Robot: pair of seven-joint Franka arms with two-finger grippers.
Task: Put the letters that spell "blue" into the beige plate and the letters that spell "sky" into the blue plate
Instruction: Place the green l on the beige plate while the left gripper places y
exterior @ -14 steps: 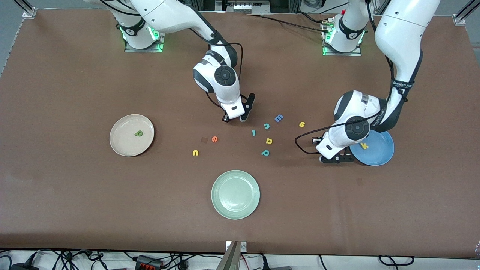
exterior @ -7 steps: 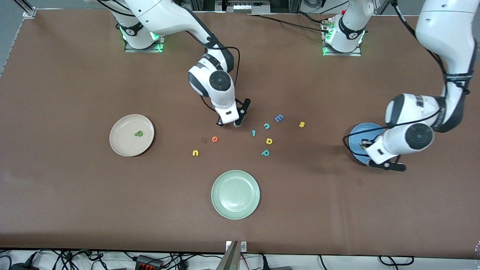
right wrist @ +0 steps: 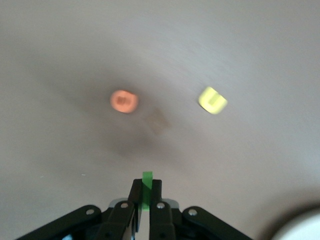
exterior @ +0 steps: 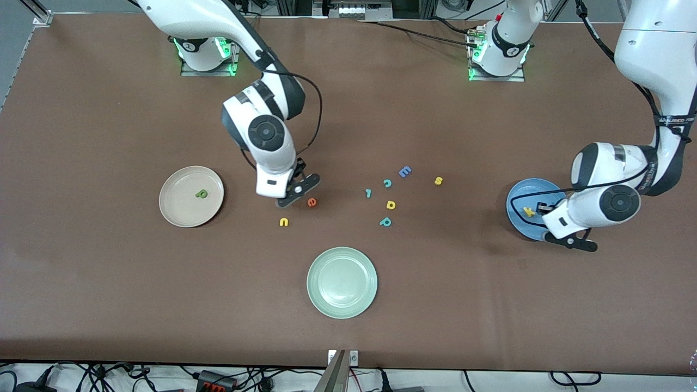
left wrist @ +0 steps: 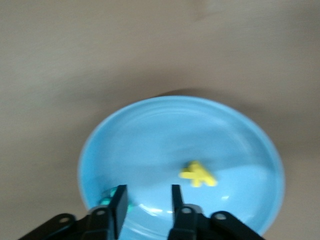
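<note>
My right gripper (exterior: 298, 189) (right wrist: 146, 183) is shut on the olive-green "l" (right wrist: 147, 192), well above the table beside the orange "e" (exterior: 311, 202) (right wrist: 123, 101). The yellow "u" (exterior: 283, 221) (right wrist: 212, 100) lies a little nearer the front camera. The green "b" (exterior: 201, 193) lies in the beige plate (exterior: 177, 209). My left gripper (exterior: 542, 208) (left wrist: 147, 194) hangs open over the blue plate (exterior: 520, 193) (left wrist: 150, 130). In that plate lie the yellow "k" (exterior: 528, 211) (left wrist: 198, 174) and a teal letter (left wrist: 111, 200), half hidden by one finger. The yellow "s" (exterior: 438, 181) lies on the table.
A blue blocky letter (exterior: 404, 171), three teal letters (exterior: 387, 183) (exterior: 368, 192) (exterior: 385, 221) and a yellow "a"-like letter (exterior: 390, 204) are scattered mid-table. A pale green plate (exterior: 342, 282) stands nearer the front camera.
The right arm has carried the "l" from beside the teal letters toward the beige plate's end, and is still moving past the "e". The left gripper has opened over the blue plate, and the "k" shows again.
</note>
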